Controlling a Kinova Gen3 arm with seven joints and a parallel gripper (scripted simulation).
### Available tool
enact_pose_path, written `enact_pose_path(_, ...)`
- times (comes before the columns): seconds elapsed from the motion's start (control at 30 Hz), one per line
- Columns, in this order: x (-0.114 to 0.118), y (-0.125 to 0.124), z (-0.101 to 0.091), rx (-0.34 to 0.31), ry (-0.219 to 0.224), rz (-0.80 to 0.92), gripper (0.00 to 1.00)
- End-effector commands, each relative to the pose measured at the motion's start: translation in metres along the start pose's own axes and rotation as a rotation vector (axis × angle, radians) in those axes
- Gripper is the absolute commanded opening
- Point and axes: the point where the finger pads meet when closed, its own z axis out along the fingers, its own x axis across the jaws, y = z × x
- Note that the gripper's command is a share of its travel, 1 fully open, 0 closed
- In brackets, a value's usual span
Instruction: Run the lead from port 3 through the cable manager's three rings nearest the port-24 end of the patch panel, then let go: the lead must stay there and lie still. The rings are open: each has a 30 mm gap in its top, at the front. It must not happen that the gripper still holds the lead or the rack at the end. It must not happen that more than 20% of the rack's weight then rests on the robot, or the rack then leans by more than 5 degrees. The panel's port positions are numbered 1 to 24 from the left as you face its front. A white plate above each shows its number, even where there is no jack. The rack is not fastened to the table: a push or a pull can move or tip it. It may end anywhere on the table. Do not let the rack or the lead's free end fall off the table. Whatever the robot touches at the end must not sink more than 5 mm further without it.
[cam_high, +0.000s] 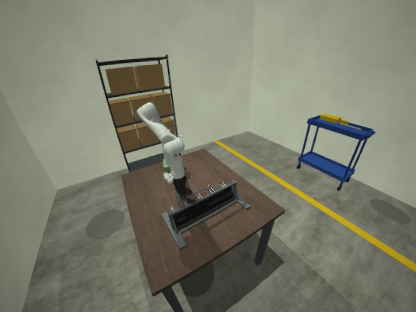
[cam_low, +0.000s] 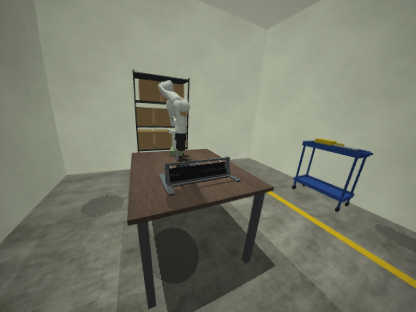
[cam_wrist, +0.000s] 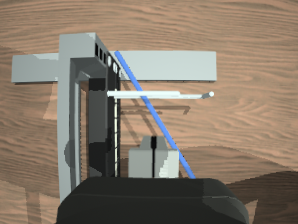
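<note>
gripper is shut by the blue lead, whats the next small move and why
Probably reopen and shift slightly toward the blue lead: the gripper looks shut on nothing, and the lead passes one finger's outer edge rather than between them.
</note>
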Motion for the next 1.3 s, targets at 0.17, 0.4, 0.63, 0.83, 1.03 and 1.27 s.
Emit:
enact_pose_path(0.17, -0.001, 0.001, -0.004, -0.002, -0.004, -0.002, 0.00)
enact_pose_path(0.4, -0.001, 0.001, -0.004, -0.002, -0.004, -0.002, 0.00)
enact_pose_path(0.63, -0.001, 0.001, -0.004, -0.002, -0.004, -0.002, 0.00)
enact_pose_path(0.83, -0.001, 0.001, -0.004, -0.002, -0.004, -0.002, 0.00)
enact_pose_path(1.03, -0.001, 0.001, -0.004, -0.002, -0.004, -0.002, 0.00)
enact_pose_path(1.27, 0.003, 0.011, -0.003, -0.002, 0.001, -0.001, 0.00)
